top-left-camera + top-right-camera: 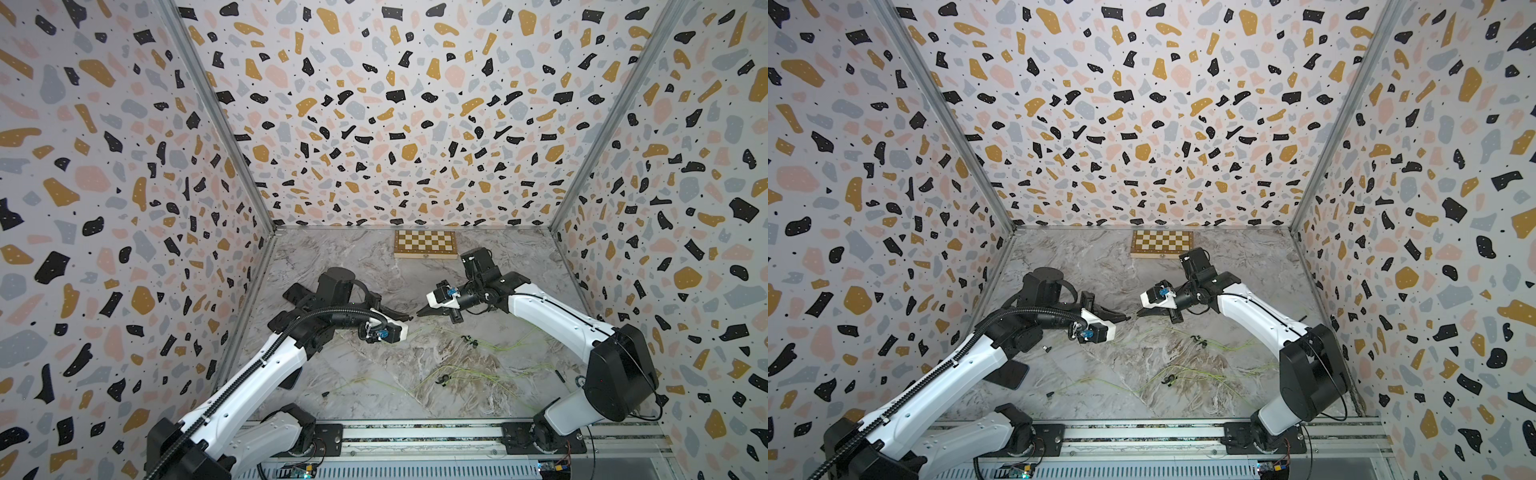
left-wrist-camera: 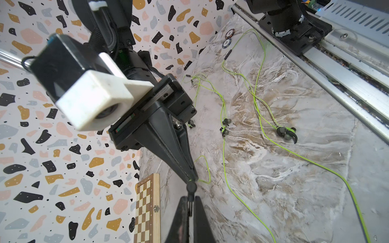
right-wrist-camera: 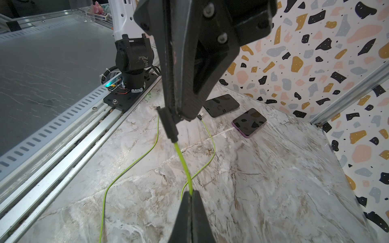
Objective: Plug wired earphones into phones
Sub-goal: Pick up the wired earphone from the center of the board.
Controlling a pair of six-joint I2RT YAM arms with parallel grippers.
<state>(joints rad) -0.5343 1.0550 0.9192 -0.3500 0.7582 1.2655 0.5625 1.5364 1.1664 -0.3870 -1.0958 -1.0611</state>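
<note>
Passing one plug (image 3: 168,124) between the arms, tip to tip above the table (image 1: 374,374). Pinching that black plug in the left gripper (image 2: 190,207), jaws clamped tight on it. Nipping the green cable (image 3: 183,162) just behind the plug with the right gripper (image 3: 190,198), jaws closed on the cord.

Reads as a regrip before insertion, with nothing seen plugged in so far. Next, probably: freeing the right gripper, carrying the plug away from it to a phone, lining the tip up with the port on the phone's edge, then pushing straight. Calls for a slack cord and a phone that stays put.

Found beyond the left gripper, by the wall: two phones (image 3: 249,122), lying flat. Found below and behind the right gripper: more earphones (image 2: 286,132), loose on the table.

Cannot see the plug's metal end, buried in the left jaws. Cannot make out any port. In a top view, only a corner of one phone, tucked under the left arm (image 1: 934,374). Cannot place a third.
</note>
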